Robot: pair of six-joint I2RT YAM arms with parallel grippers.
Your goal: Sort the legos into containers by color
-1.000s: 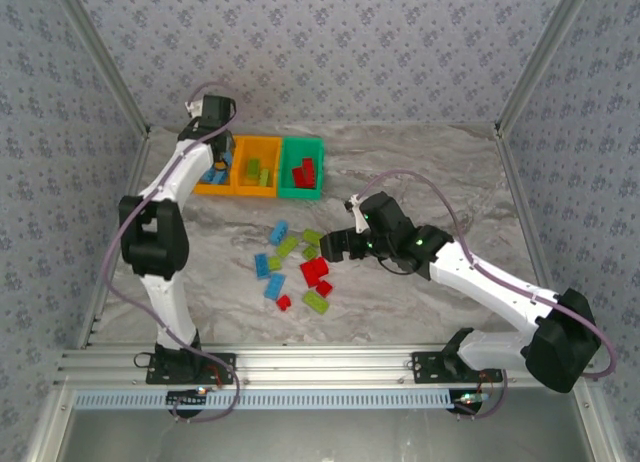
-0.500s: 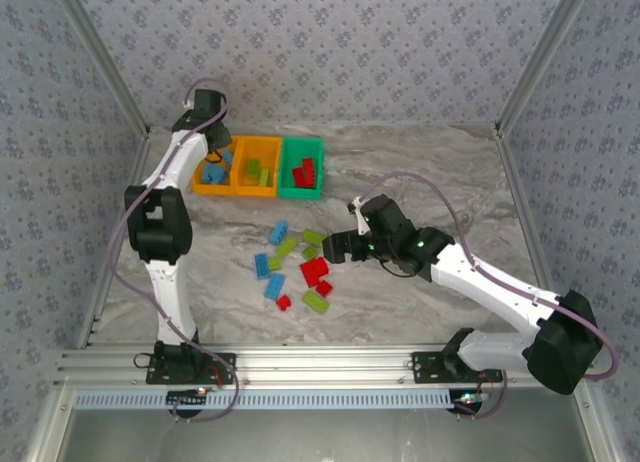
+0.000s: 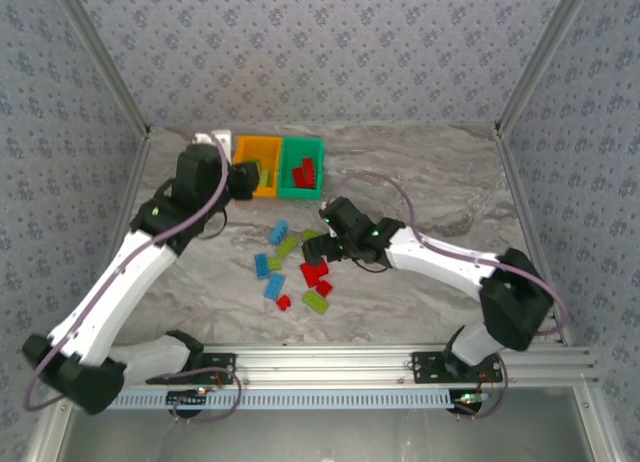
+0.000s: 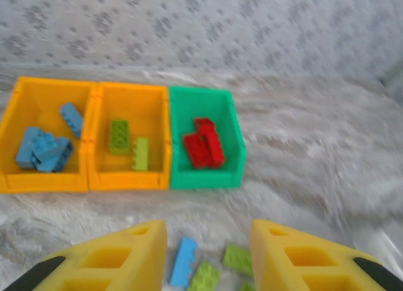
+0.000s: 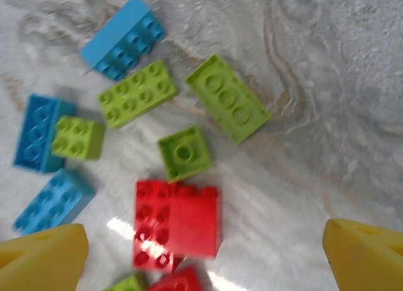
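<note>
Right wrist view puts a red brick (image 5: 179, 222) almost straight below me, flat on the desk (image 5: 327, 114) among the loose legos (image 3: 296, 267). A small lime square (image 5: 183, 152) lies just beyond it, with larger lime and blue bricks further out. My right claw (image 5: 204, 259) hangs over this pile, fingers spread wide with nothing gripped. The red brick sits between them, nearer the finger at the picture's left.

I judge this the reach before a pickup. Next I must descend, centre on the larger lime brick beyond and close across it without catching the small lime square just beside it.

My left claw (image 4: 208, 253) is parted and empty, facing the containers. Blue bricks lie in the left orange bin (image 4: 44, 181), lime in the middle orange bin (image 4: 129, 177) and red in the green bin (image 4: 204, 177).
</note>
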